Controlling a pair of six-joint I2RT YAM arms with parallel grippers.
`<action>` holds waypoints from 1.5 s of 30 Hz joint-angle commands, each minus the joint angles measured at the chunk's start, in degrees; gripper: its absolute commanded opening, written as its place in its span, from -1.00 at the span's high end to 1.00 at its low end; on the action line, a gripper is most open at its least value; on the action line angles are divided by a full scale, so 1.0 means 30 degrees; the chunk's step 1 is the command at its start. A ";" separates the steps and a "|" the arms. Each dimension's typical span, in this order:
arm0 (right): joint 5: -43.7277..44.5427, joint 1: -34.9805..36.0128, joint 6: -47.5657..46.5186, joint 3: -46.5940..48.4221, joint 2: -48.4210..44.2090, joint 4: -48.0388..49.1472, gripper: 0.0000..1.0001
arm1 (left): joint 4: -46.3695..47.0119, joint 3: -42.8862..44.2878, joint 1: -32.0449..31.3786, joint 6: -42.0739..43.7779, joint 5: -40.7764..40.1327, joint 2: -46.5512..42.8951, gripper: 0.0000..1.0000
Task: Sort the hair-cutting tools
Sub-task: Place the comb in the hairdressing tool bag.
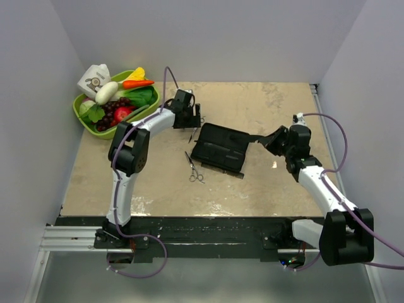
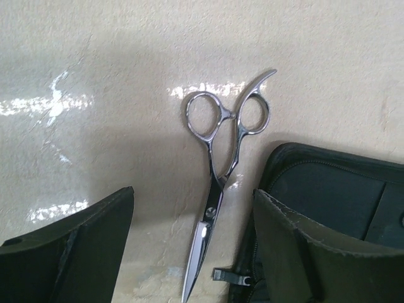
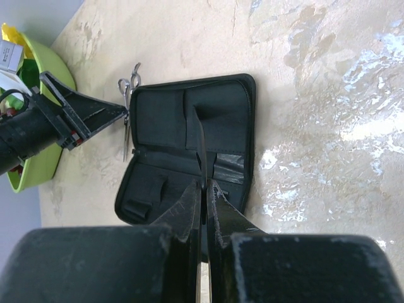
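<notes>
At the left gripper [image 2: 194, 192]: spread wide, holding nothing, poised straight above one pair of slim silver metal scissors with ring handles [image 2: 221, 183] lying flat on the mottled beige table [image 2: 95, 63]. Probably set so for a pinch across the narrow shank, one finger to either side. Long axis of this pair along the gap between the fingers, crosswise to their closing line. Ring handles pointing away from the gripper's wrist, blade tips back toward it. Just beyond one finger, the zipper edge of the flat black rectangular fabric case [image 2: 334, 189], lying open and roughly parallel to the blades.

At the right gripper [image 3: 203, 186]: pressed together on one end of the thin straight black comb [image 3: 199, 139]. Gripped by the end, seemingly, to leave the rest free for sliding into a pocket. Long axis straight out ahead, in line with the fingers, free end pointing away from the gripper over the middle of the open case.

Behind the left gripper, toward its arm's base and well apart from both grippers: a second pair of silver scissors [image 1: 194, 169], flat on the table just beside the case, rings nearer the base, tips pointing away.
</notes>
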 commanded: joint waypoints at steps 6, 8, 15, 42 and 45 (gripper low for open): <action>-0.0223 -0.0142 0.0532 -0.0274 0.1521 0.2325 1.00 | -0.0180 0.1436 -0.0324 0.0096 0.0345 0.1752 -0.59; -0.0692 -0.0201 0.0619 -0.0245 0.2021 0.2823 1.00 | -0.0209 0.1524 -0.0325 0.0096 0.0345 0.1928 -0.58; -0.1865 -0.0318 0.0592 -0.0041 0.3370 0.3587 1.00 | -0.0503 0.1612 -0.0354 0.0300 -0.0150 0.2134 -0.58; -0.5439 -0.1226 -0.2631 0.2506 0.7208 0.1186 1.00 | -0.2435 0.0294 -0.1173 0.2235 -0.2877 0.1753 -0.50; -0.6025 -0.1227 -0.2983 0.3296 0.8086 0.0601 1.00 | -0.2466 -0.0201 -0.1555 0.2293 -0.3053 0.1549 -0.49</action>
